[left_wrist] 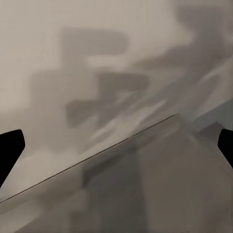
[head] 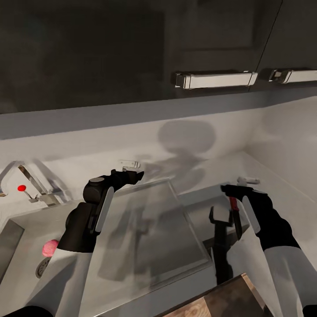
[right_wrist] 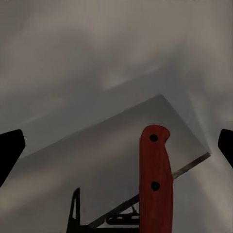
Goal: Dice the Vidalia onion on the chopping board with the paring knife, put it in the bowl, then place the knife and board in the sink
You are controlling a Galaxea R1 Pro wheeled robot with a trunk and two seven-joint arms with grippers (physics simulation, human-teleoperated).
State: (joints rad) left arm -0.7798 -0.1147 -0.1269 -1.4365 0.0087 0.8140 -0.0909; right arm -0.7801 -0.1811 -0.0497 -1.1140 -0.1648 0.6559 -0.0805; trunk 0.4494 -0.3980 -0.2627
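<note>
1. Evidently the knife comes first here: the right gripper [right_wrist: 116, 145] has its two fingers [right_wrist: 10, 149] spread wide to either side of the paring knife [right_wrist: 155, 179]. The red handle sits between them, touching neither, so I'd judge this a line-up for a grasp and not a hold.
2. From the head view the knife [head: 234, 207] points blade-down just beside the right gripper's black shadow [head: 219, 240] on the countertop [head: 281, 176]. Whether anything carries it, I cannot tell.
3. The left gripper [head: 134, 175] hovers over the sink's [head: 9, 246] flat drainboard [head: 154, 229], jaws fully apart with nothing in them. It looks parked out of the way, yet near enough to the basin for the onion.
4. The Vidalia onion [head: 49, 248] lies in the basin next to the drain [head: 42, 267], below the tap [head: 31, 180], untouched.
5. A corner of the chopping board [head: 220, 301] shows at the near edge, close under the right arm, handy for cutting once knife and onion are both fetched.
</note>
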